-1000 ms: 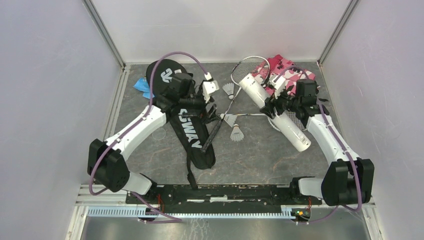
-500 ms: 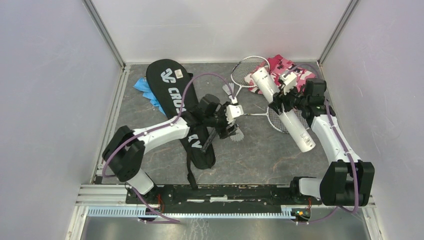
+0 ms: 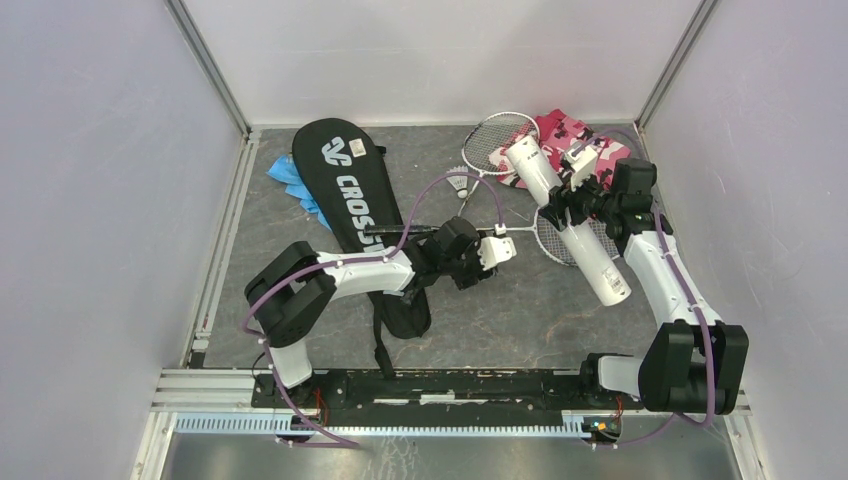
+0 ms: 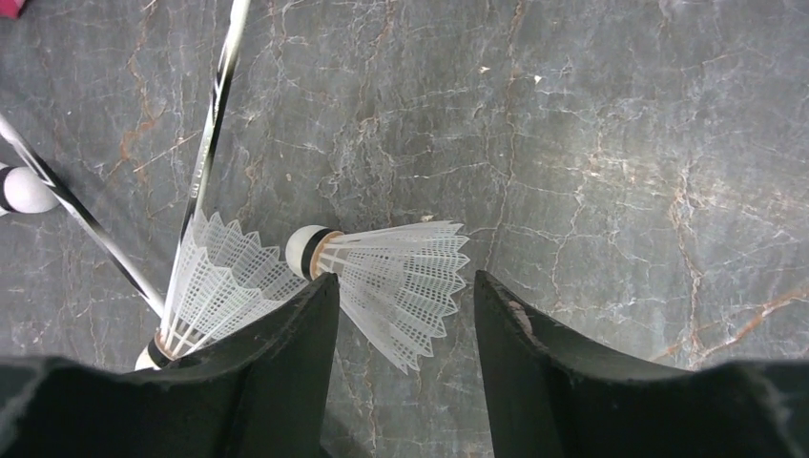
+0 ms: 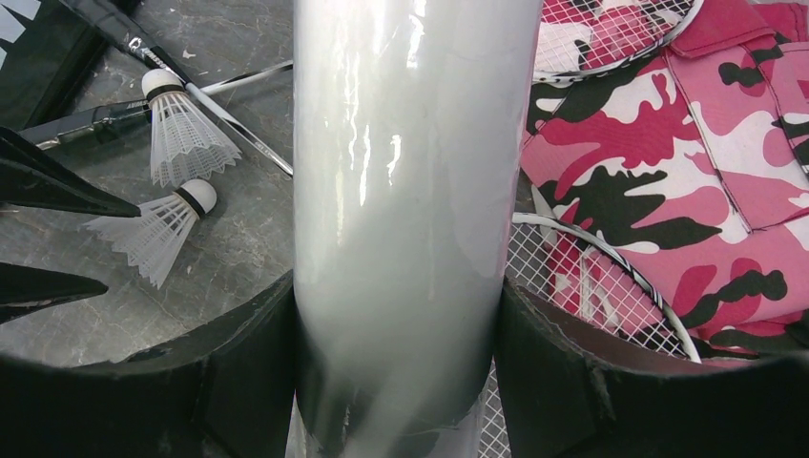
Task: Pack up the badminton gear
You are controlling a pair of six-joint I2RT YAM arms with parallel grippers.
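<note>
Nothing packed yet. Our left gripper (image 4: pixel 405 286) is spread, straddling one shuttlecock (image 4: pixel 396 272) lying mid-scene on the table (image 4: pixel 620 143); no pinch. Our right gripper (image 5: pixel 396 310) is clamped on the white tube (image 5: pixel 410 143), far right, over the rackets (image 3: pixel 497 140). Left: shuttlecocks into tube, then everything into the black bag (image 3: pixel 350 185), left of centre.

Soft, even light from above fills the top view. The pale lilac walls (image 3: pixel 90 200) read bright, and the dark grey marbled tabletop (image 3: pixel 520 310) carries only faint, short shadows. Glare streaks run down the long glossy white tube (image 5: pixel 401 172). The white plastic shuttlecock (image 4: pixel 401 277) is sharp, while the wrist views' bottom edges look soft, perhaps out of focus.
</note>
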